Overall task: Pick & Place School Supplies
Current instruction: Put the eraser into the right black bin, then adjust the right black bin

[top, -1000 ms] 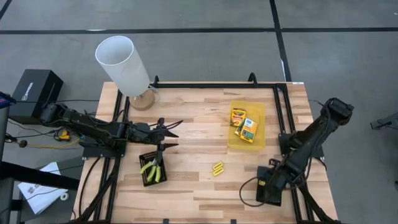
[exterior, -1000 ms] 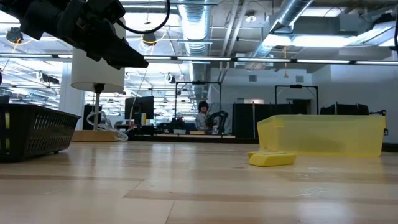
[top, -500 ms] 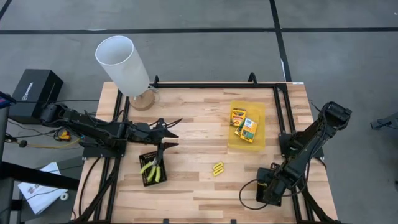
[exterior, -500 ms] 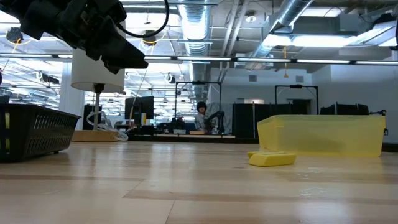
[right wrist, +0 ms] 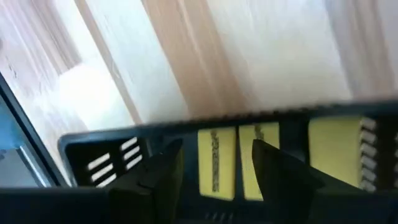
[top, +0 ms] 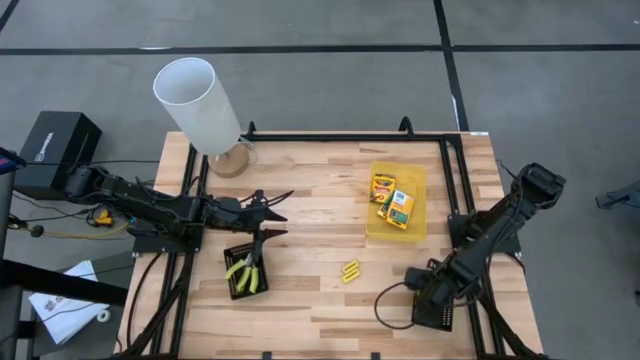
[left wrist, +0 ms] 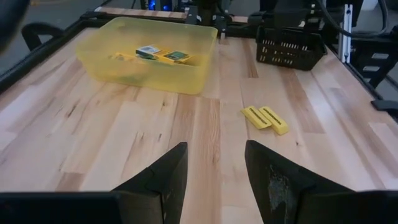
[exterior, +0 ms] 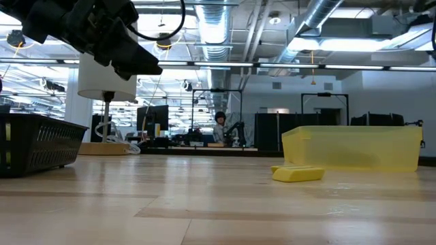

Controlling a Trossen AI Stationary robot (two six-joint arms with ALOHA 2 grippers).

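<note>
A wide butcher-block table (top: 320, 190) of pale wood strips carries everything, with a tall white cylinder lamp (top: 198, 105) on a round wooden base at its far left corner. The translucent yellow tray (top: 397, 200), a shallow plastic rectangle, holds flat printed boxes (top: 392, 198) lying side by side. A black mesh basket (top: 246, 270) near the left arm contains the pliers (top: 246, 268) with yellow-green handles. A second black mesh basket (left wrist: 291, 46) sits under the right arm at the near right corner; yellow sticks (right wrist: 237, 160) lie inside it. Two more blunt yellow sticks (top: 350, 271) lie touching on bare wood between basket and tray. The left gripper (top: 272, 222) hovers over bare wood beyond the first basket, fingers apart and empty. The right gripper (right wrist: 214, 168) hangs over its basket, fingers apart, gripping nothing.
</note>
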